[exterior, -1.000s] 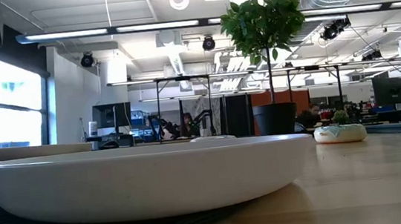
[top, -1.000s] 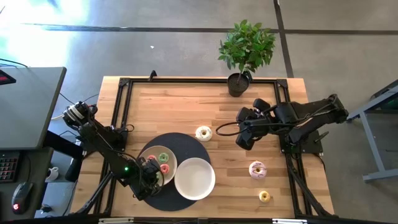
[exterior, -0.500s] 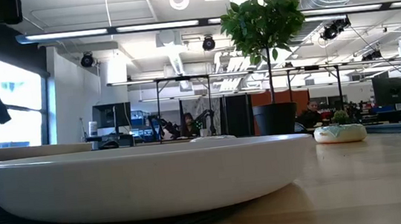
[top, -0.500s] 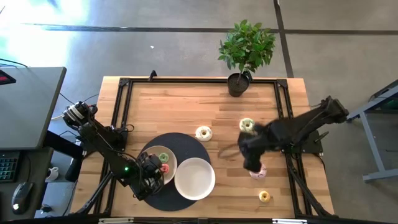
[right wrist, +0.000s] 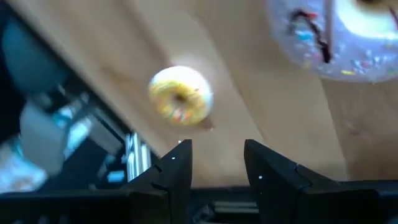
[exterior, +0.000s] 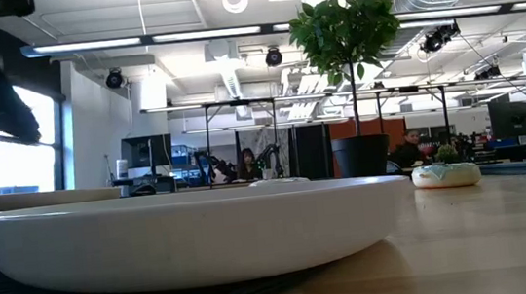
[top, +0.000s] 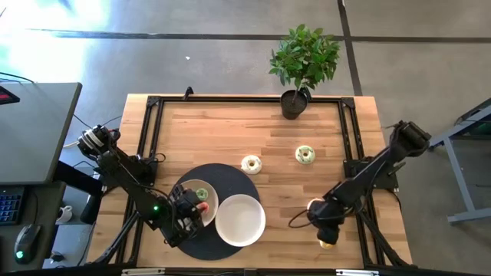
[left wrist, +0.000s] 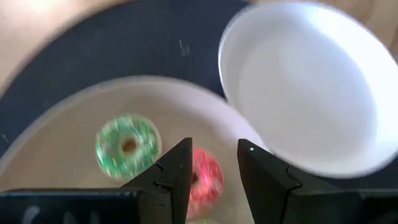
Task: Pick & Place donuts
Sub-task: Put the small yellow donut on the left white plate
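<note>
Our right pincer (right wrist: 214, 163) hangs released, nothing between its fingers, near the small yellow donut (right wrist: 181, 95) and the pink sprinkled donut (right wrist: 339, 37) on the wooden surface (top: 230, 130), likely to pick one; our left pincer (left wrist: 212, 168), also released, hovers above the green donut (left wrist: 127, 144) and red donut (left wrist: 206, 176) already on their cream plate (left wrist: 56, 149)

You have a wooden counter (top: 222, 126) with a potted plant (top: 304, 65) standing at its far edge. Toward the near edge lies a round dark mat (top: 230, 178), and on it two plates touch: a cream plate (top: 209, 193) and a white plate (top: 240, 220). In the low view, people (exterior: 246, 160) sit far off in the room behind.
</note>
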Robot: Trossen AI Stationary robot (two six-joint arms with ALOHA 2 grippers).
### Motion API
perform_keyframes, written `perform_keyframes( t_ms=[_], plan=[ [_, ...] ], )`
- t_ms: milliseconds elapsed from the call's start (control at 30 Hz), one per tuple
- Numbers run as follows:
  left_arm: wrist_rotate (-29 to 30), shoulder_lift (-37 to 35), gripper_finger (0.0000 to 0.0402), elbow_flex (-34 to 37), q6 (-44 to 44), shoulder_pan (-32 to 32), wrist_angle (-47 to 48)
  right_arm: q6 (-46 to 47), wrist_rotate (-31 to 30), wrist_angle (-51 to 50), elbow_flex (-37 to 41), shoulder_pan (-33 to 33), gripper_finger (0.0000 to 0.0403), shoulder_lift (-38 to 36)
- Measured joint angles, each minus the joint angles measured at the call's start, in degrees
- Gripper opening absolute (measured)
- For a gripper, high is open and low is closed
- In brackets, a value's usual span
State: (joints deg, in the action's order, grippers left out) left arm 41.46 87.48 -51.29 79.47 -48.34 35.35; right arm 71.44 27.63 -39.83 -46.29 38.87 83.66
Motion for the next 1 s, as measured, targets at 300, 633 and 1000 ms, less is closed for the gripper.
perform_keyframes(
  t_ms=[300, 633, 1000],
  plan=[
    [1.4, -0.3, 0.0127, -0.2, -12.3, 10.4, -0.1, 16.4, -5.0, 18.6, 5.1, 5.1, 0.0142, 0.0],
    [-10.4, -0.3, 0.0127, -0.2, -31.3, 25.6, -14.2, 25.8, -15.3, 16.7, 5.1, 10.3, 0.0142, 0.0],
    [-17.3, -0.3, 0.0127, -0.2, -40.2, 28.4, -22.1, 29.0, -19.2, 15.3, 5.1, 13.8, 0.0142, 0.0]
  ],
)
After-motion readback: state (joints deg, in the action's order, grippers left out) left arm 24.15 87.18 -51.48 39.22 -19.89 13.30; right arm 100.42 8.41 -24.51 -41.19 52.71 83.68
